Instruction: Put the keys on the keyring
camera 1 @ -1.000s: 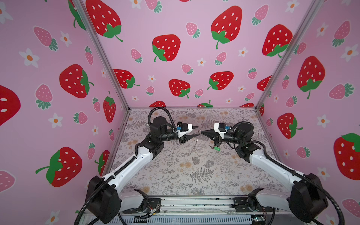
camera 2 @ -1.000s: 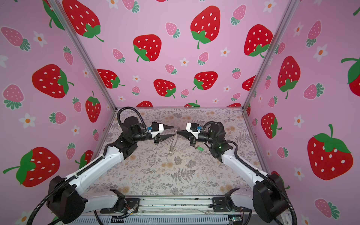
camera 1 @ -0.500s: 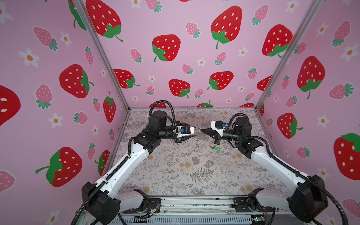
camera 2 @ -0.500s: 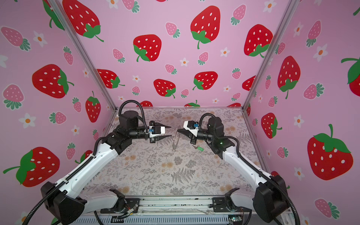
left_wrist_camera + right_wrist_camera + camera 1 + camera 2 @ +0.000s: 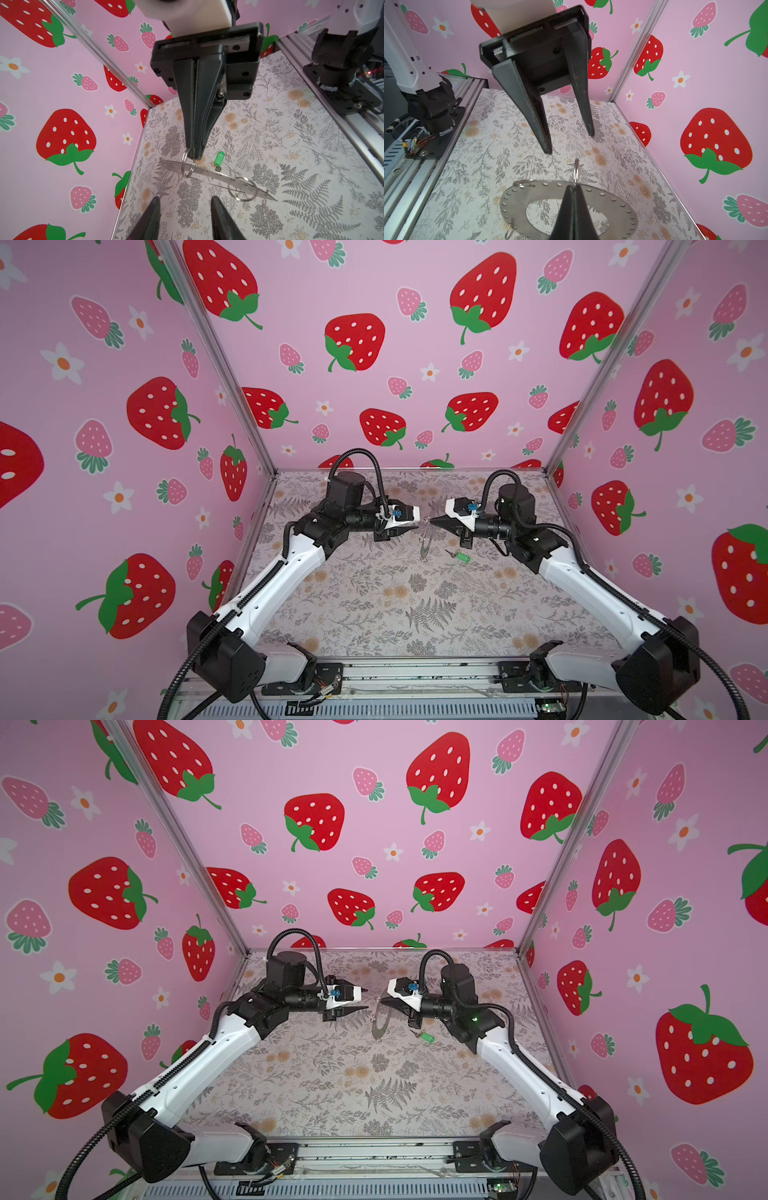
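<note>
My right jaws clench a wire loop (image 5: 576, 170) of the hanging keyring (image 5: 379, 1025); my left jaws gape empty beside it; the keys (image 5: 460, 556) lie near it on the counter (image 5: 374, 614).

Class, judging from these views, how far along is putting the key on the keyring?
Done: the right hand holds the keyring up by a wire loop. In hand: the left hand faces it, open and empty. Left: the key lies on the table, unattached.

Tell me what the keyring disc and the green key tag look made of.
The keyring: looks like thin sheet metal, dull brushed grey, with punched rim holes and a faint sheen. The green tag: likely moulded plastic, glossy, uniform bright colour. Its key: dark, probably metal; too small to confirm.
</note>
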